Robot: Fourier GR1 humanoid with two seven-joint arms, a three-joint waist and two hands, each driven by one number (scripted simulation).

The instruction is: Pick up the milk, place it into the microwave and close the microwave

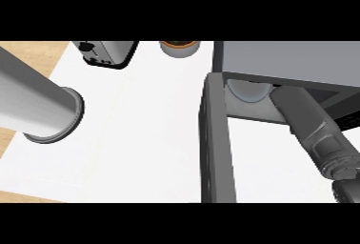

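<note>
Nearest, at five o'clock: right forearm [320, 138] comes in from the lower right edge and slants up toward one o'clock, reaching into the microwave [288, 59]. Right hand itself not seen; it is swallowed by the cavity, so cannot tell whether it holds anything or is spread

At nine o'clock: left forearm [32, 102], a thick grey cylinder crossing from the upper left edge, ending in a round cuff over the white counter [141, 143]. Left hand out of view

Centre, six to twelve o'clock: microwave door [215, 143] stands swung open, seen edge-on as a dark grey slab running toward me from the oven's front left corner

Beyond the door, at one o'clock: a pale rounded form [247, 90] sits just inside the cavity mouth, beside the forearm. Probably the milk, or the oven's turntable plate; cannot settle which

Farthest, at eleven o'clock: toaster [105, 52] at the counter's back. At twelve: a round container with a brown top [178, 47], between toaster and microwave

Judgement: placing step in hand, arm deep in the oven, likely setting down or just releasing. Next move calls for drawing the arm back clear of the cavity, then getting a hand behind the door's outer face and sweeping it shut without clipping the contents
</note>
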